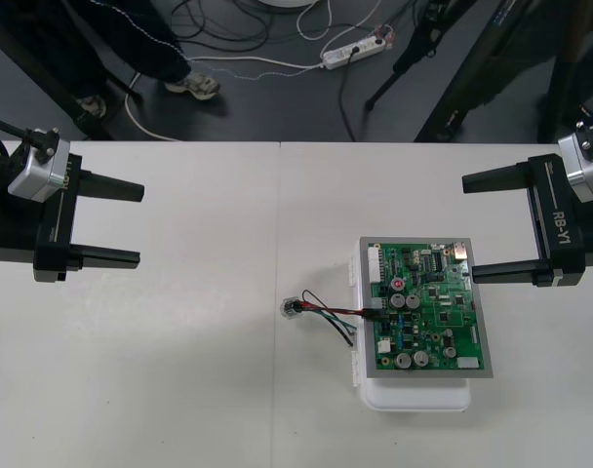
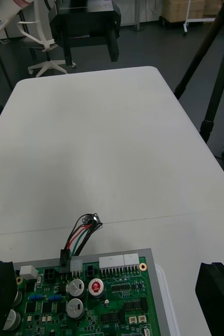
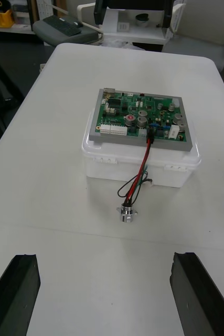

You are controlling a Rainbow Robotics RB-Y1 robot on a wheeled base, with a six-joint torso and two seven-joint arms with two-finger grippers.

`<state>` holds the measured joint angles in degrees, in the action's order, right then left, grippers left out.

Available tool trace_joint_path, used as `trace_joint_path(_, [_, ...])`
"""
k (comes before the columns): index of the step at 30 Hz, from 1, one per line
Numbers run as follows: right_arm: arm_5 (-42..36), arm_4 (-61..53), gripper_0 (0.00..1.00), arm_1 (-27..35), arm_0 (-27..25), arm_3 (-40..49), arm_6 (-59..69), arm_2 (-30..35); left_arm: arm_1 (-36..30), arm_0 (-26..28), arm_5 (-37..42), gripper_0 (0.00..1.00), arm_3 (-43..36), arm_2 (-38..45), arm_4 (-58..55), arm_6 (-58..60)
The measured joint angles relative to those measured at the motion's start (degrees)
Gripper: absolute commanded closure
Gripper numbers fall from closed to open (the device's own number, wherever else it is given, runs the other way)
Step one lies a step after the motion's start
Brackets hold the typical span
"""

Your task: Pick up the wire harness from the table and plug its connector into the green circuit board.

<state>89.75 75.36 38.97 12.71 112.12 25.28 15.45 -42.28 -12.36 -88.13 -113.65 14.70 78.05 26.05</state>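
Note:
The green circuit board [image 1: 428, 304] lies on its white base [image 1: 418, 398] right of the table's middle. The harness's black plug [image 1: 373, 314] sits in the board's left edge. Its red, black and green wires [image 1: 331, 314] trail left onto the table and end at the round metal socket [image 1: 292, 308]. My left gripper [image 1: 133, 222] is open at the far left, well away from the harness. To the right of the board's far corner, my right gripper [image 1: 469, 226] is open too. Past the left fingers [image 3: 18, 286], the plug [image 3: 149, 134] stands in the board [image 3: 138, 116] and the socket [image 3: 126, 213] rests on the table. The right wrist view has the plug [image 2: 65, 258] at the board's edge.
The table's far edge [image 1: 277, 143] borders dark floor with cables and a tripod's legs. A seam [image 1: 277, 292] runs down the tabletop just left of the socket. Bare tabletop spreads between the left gripper and the harness.

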Motion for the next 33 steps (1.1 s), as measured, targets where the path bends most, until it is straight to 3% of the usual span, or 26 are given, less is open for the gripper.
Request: trace_joint_path(33, [0.0, 0.0, 0.0, 0.0, 0.0, 0.0, 0.0, 0.0, 0.0, 0.0, 0.0, 0.27, 0.0, 0.0, 0.02, 0.0])
